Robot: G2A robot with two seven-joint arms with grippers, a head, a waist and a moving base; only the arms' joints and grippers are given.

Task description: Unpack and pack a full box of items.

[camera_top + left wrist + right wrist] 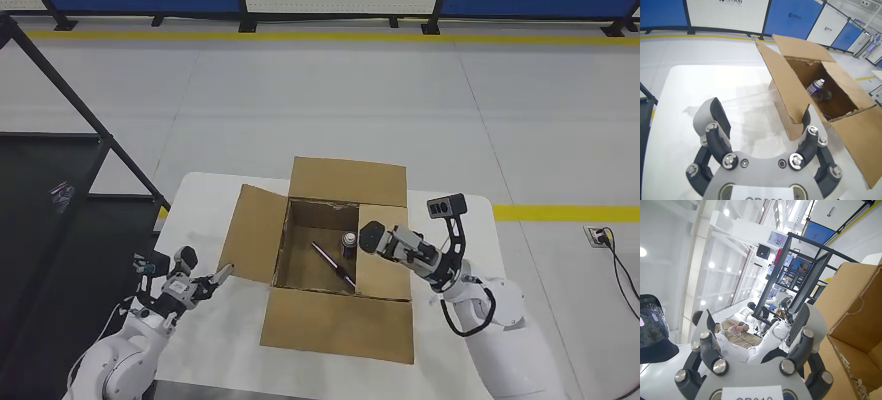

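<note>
1. Left claw [762, 105] is the nearest thing on my left wrist feed. Its fingers [720, 115] are spread wide with nothing between them, above the white counter [696, 85].
2. From above, I see that claw off the left side of the cardboard box [337, 325], just beside the near corner of the left flap. I cannot tell whether a fingertip touches the cardboard.
3. Standing in the middle of the counter, the box has 3 flaps opened outward, the right flap lies inward over its right part, and its top is partly open.
4. Inside, 1 spray can [814, 87] with a white nozzle and a blue-and-white label stands against the right side of the interior.
5. Just beside the can is 1 dark rounded shape [822, 96]. I cannot tell what it is.
6. On the box floor, 1 long, thin dark item [332, 266] lies diagonally, nearer to me than the can.
7. Right claw [756, 308] is also spread apart and empty. From above it sits over the inner edge of the right flap, at the box's opening, near the can but apart from it.
8. On the right wrist feed, the box's raised flap and inner wall run alongside 1 finger of that claw.
</note>
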